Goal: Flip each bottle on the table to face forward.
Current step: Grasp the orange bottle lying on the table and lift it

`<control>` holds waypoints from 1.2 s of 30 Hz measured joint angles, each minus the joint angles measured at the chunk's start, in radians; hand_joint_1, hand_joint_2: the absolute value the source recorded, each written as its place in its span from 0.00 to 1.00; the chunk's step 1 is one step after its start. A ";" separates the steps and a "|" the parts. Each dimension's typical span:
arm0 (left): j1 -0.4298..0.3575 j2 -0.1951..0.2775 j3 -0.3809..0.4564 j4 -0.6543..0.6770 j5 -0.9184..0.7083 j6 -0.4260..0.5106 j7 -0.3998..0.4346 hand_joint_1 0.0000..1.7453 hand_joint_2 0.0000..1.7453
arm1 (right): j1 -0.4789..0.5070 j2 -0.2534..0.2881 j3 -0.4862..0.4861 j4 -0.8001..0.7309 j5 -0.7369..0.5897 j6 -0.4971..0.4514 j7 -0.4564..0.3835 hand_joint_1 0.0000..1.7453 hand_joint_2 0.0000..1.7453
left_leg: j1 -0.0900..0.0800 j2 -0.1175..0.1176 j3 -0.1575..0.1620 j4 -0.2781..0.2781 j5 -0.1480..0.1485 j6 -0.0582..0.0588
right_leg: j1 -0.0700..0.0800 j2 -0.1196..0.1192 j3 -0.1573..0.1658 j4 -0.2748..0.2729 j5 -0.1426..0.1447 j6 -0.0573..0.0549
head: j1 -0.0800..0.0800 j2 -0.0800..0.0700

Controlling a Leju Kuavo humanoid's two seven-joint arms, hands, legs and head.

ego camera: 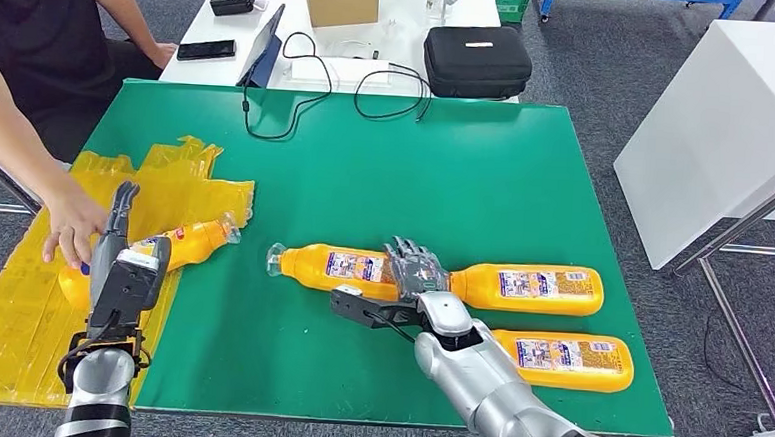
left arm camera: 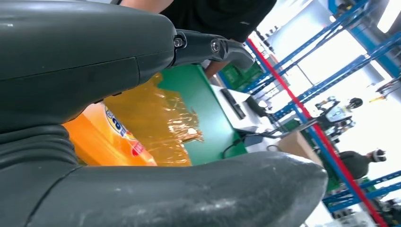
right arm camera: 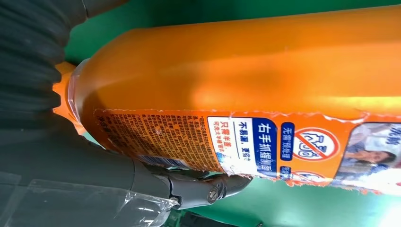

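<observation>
My right hand [ego camera: 416, 270] is wrapped around the middle orange bottle [ego camera: 346, 267] lying on the green table [ego camera: 486, 174]; the neighbouring bottle [ego camera: 530, 287] beyond my fingers could get knocked. My left hand [ego camera: 121, 255] hovers open over the orange bottle [ego camera: 187, 243] on the yellow plastic [ego camera: 17, 329], close to a person's hand [ego camera: 71, 224].

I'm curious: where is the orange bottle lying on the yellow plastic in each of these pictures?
Head view: at the left, the bottle lies on the yellow plastic.
Left wrist view: lower left, orange, with the plastic behind it.
Right wrist view: not in it; that is another bottle.
Shared landmark: the green mat, also seen at and.
</observation>
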 joint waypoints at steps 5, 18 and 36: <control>0.004 -0.002 -0.013 -0.027 0.015 -0.004 -0.003 0.00 0.00 | -0.013 0.004 -0.007 0.023 0.018 0.028 0.005 1.00 1.00 | 0.000 0.000 0.002 0.000 0.000 0.000 | 0.000 0.000 0.002 0.000 0.000 0.000 | 0.000 0.000; 0.016 -0.004 -0.029 -0.069 0.074 -0.034 -0.006 0.00 0.00 | -0.028 0.006 -0.038 0.057 0.016 0.029 -0.018 1.00 1.00 | 0.000 0.000 0.006 0.000 0.000 0.000 | 0.000 0.000 0.006 0.000 0.000 0.000 | 0.000 0.000; 0.154 -0.034 0.020 -0.110 0.673 -0.473 0.047 0.00 1.00 | 0.177 0.015 -0.104 -0.296 -0.171 -0.129 -0.211 1.00 1.00 | 0.000 0.000 -0.002 0.000 0.000 0.000 | 0.000 0.000 -0.001 0.000 0.000 0.000 | 0.000 0.000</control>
